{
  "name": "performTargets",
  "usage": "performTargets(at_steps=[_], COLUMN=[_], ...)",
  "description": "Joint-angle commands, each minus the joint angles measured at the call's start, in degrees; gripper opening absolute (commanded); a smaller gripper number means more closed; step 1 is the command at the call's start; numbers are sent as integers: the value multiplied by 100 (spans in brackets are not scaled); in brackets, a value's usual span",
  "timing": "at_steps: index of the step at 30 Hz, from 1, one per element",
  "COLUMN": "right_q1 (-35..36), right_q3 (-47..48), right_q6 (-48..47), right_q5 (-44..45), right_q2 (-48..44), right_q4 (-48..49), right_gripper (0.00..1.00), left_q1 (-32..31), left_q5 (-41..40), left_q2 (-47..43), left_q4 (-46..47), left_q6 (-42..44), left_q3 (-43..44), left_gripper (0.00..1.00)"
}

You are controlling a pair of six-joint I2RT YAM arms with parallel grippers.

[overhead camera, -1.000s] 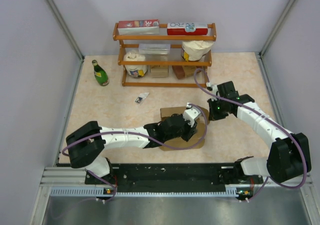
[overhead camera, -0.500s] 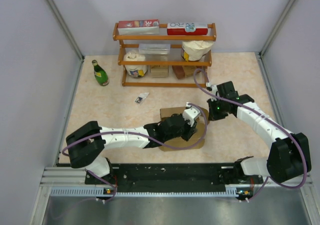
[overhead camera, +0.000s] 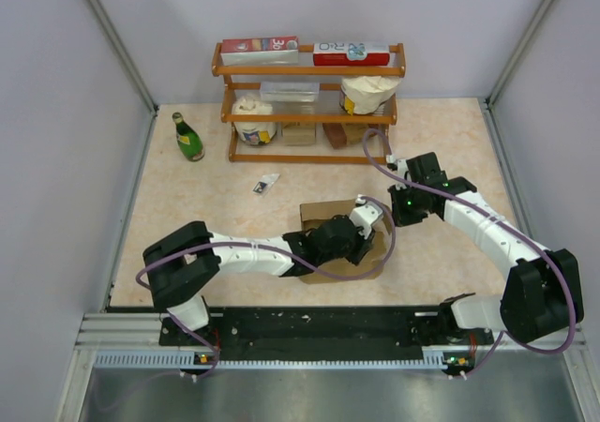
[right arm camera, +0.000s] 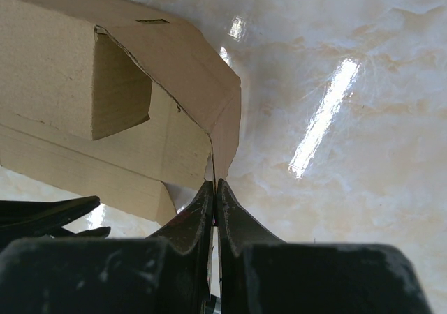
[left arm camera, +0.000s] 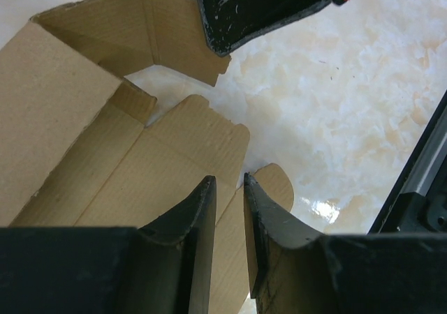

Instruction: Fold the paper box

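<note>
1. The table [overhead camera: 187,216] had a pale marbled top and carried everything else.
2. A wooden shelf [overhead camera: 309,70] with 3 levels stood at the far edge, with cartons and tubs on it.
3. The left gripper [left arm camera: 229,185] reached in low over the near part of the cardboard sheet. Its 2 fingers stood only a narrow gap apart, with cardboard showing in that gap. I could not tell whether they pinched it.
4. The right gripper [right arm camera: 215,185] was at the right side of the sheet. Its fingers were pressed together on the thin edge of 1 raised flap.
5. The paper box [overhead camera: 323,211] lay near the middle of the table, between the 2 grippers and in front of the shelf. It was half formed, with 1 wall up and several flaps spread flat.
6. A green bottle [overhead camera: 187,137] stood upright left of the shelf, well apart from the box.
7. A small packet [overhead camera: 266,185] lay between the shelf and the box.
</note>
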Motion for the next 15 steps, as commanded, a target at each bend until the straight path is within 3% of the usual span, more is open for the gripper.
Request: performTargets(at_steps=[1, 8, 15], right_q1=[66, 84, 84], right_q3=[11, -6, -15], right_q6=[17, 34, 26], right_q5=[-81, -81, -116], right_q2=[-129, -146, -155], right_q4=[64, 72, 64], right_gripper=[0, 0, 0], left_q1=[-4, -4, -12], left_q5=[-91, 6, -424], left_q2=[183, 579, 948], left_q4=[388, 485, 687], left_q6=[88, 88, -167], left_q3=[316, 422, 509], left_gripper=[27, 26, 25])
